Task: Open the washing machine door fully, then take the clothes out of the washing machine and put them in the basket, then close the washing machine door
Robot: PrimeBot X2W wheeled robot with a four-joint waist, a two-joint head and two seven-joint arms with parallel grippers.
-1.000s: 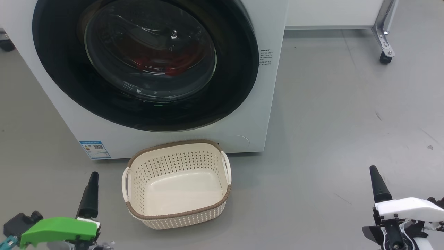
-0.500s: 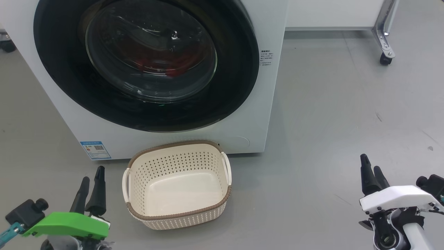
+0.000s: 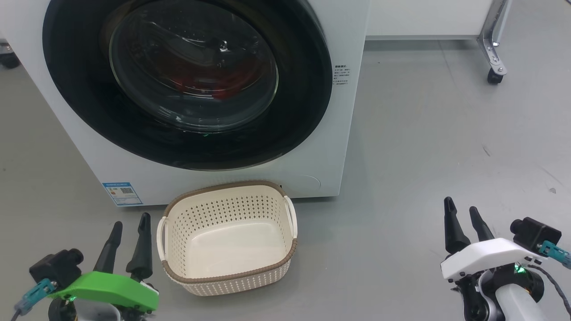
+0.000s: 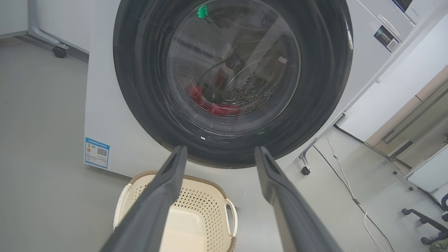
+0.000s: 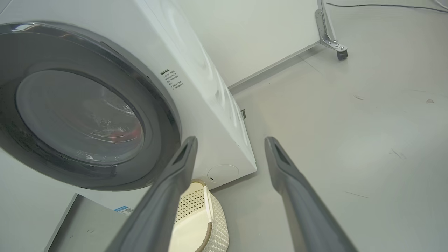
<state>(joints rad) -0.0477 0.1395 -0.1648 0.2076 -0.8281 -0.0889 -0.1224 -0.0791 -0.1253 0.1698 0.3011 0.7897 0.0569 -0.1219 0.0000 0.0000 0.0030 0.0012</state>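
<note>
The white washing machine (image 3: 343, 133) fills the upper left of the head view, its door (image 3: 303, 89) shut flat against the front. Red clothes (image 3: 223, 84) show dimly through the door's glass bowl, and again as clothes (image 4: 217, 108) in the left wrist view. The cream basket (image 3: 227, 274) stands empty on the floor just before the machine. My left gripper (image 3: 129, 220) hangs open at the basket's left side, fingers pointing at the machine. My right gripper (image 3: 460, 207) is open over bare floor far to the right, holding nothing.
A blue label sticker (image 3: 121, 193) marks the machine's lower left corner. A metal leg on a caster (image 3: 493, 73) stands at the back right against a white wall. Grey floor lies open to the right of the machine. In the left wrist view a cable (image 4: 350, 185) trails along the floor.
Both grippers have come further into the head view and turned, so each now shows two spread fingers. The left one moved right toward the basket; the right one moved left and up.
</note>
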